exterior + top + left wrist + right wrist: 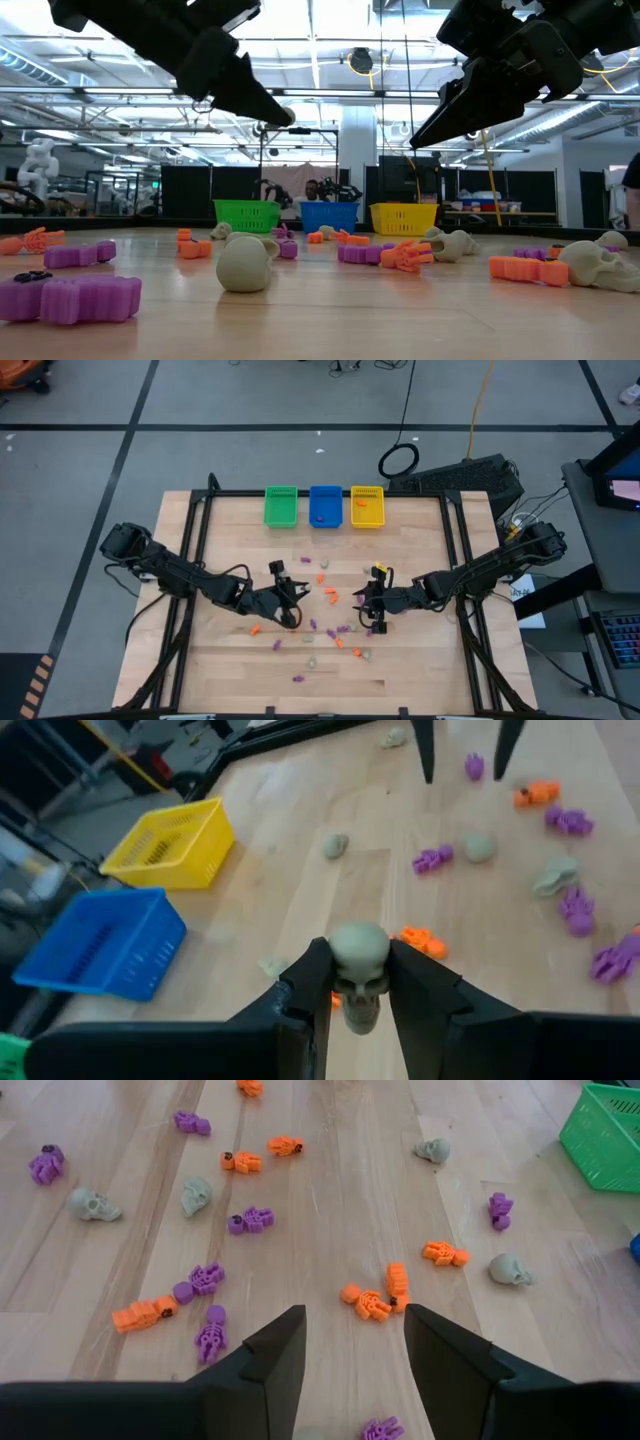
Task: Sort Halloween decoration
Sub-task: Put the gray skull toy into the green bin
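Small Halloween trinkets lie scattered over the middle of the wooden table (230, 670): orange skeletons (365, 1302), purple skeletons (210, 1335) and pale skulls (195, 1195). My left gripper (291, 616) hangs above the left part of the scatter, shut on a pale skull (358, 965). My right gripper (375, 616) hangs over the right part of the scatter. It is open (352, 1370), with nothing between its fingers. In the low view both grippers, left (283, 117) and right (416, 140), stand well above the tabletop. My left gripper pinches the pale skull by its two sides (336, 982) between its two fingers. The fingers slant down, coming from the table's left. The skull is lifted clear of the table, its rounded crown (358, 940) pointing away from the wrist.
Three small bins stand in a row at the table's far edge: green (281, 506), blue (325, 506) and yellow (367, 507). Bare wood lies between the bins and the trinkets. Black frame rails (200, 540) run along the table's sides.
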Motion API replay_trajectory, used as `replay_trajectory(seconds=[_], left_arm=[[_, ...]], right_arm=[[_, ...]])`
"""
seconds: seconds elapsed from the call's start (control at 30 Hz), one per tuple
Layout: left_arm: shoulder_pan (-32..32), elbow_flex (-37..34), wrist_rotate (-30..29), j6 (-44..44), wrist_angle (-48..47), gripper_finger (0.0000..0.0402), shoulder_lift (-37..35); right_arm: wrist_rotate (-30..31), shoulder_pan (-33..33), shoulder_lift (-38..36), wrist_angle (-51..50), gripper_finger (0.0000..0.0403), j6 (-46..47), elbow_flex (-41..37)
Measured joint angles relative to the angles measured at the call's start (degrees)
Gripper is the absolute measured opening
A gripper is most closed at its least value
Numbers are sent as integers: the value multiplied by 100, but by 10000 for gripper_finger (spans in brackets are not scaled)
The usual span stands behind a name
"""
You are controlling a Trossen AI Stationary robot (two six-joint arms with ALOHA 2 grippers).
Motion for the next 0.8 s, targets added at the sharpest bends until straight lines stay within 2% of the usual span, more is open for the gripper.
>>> replay_trajectory(seconds=[0.23, 0.37, 0.47, 0.6, 0.8], left_arm=[[0, 0, -42, 34, 117, 84, 1], [58, 0, -381, 39, 310, 84, 2], [161, 0, -725, 505, 354, 84, 2], [439, 0, -861, 1017, 397, 84, 2], [1151, 0, -831, 1291, 377, 84, 2]], right_arm=[[-1, 0, 0, 37, 159, -10, 0], [-1, 0, 0, 40, 159, -14, 0], [-1, 0, 0, 40, 160, -32, 0], [1, 0, 0, 40, 160, -54, 0], [0, 0, 0, 40, 160, -54, 0]])
